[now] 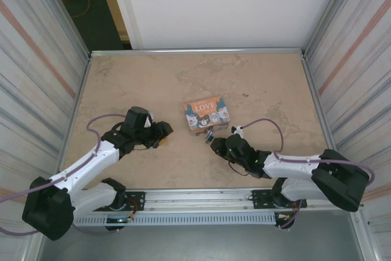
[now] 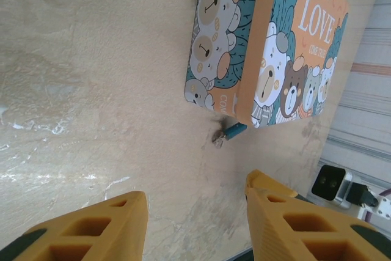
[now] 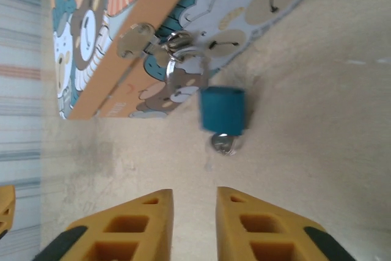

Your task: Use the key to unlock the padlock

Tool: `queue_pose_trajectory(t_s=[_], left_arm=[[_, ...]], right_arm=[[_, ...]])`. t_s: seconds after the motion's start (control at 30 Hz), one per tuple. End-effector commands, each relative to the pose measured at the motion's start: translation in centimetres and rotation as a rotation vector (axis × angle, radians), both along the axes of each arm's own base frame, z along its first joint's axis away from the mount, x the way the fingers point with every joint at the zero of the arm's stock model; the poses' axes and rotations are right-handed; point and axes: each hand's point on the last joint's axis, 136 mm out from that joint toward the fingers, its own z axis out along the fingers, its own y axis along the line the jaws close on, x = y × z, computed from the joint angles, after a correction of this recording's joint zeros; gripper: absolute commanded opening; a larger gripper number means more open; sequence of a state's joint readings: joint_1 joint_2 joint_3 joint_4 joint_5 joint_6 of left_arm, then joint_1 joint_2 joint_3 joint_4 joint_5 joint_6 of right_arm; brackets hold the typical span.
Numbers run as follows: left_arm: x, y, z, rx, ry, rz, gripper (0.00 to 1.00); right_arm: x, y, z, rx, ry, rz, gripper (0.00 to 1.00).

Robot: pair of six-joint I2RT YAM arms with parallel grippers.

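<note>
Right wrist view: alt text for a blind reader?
A small teal padlock is hooked by its silvery shackle to the latch of an orange cartoon-bear box, with a silvery piece, possibly the key, at its base. The right end effector, slightly open and empty, sits just short of it.

"LOVE" in big white capitals on the orange lid of the bear-print box [image 2: 263, 41], upper right in the left wrist view; smaller "ALL DREAMS" above it.

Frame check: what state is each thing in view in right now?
padlock: hanging on the clasp, apparently locked.
key: seemingly in the padlock's underside, not gripped.
box: lid closed.
left gripper: open, empty.
right gripper: open narrowly, empty, facing the padlock.
</note>
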State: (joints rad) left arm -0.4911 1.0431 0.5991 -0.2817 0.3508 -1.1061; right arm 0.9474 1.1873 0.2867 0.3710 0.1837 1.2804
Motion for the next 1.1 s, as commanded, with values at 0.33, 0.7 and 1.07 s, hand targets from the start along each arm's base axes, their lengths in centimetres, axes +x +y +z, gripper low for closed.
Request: queue_pose_trajectory(t_s=[0.33,0.7,1.07], left_arm=[[2.1,-1.0,3.1,0.005,-0.084,-0.1,0.51],[4.2,-3.3,3.1,-0.014,-0.091,-0.197,0.51],[6.4,-5.5,1.6,-0.013,-0.057,-0.292,0.51]], right_arm=[[0.3,-3.8,4.9,-0.051,-0.126,0.103,0.5],[1.4,-4.1,7.4,0.033,-0.24,0.157,0.85],[2.9,-2.8,6.5,-0.03,-0.318,0.21,0.91]])
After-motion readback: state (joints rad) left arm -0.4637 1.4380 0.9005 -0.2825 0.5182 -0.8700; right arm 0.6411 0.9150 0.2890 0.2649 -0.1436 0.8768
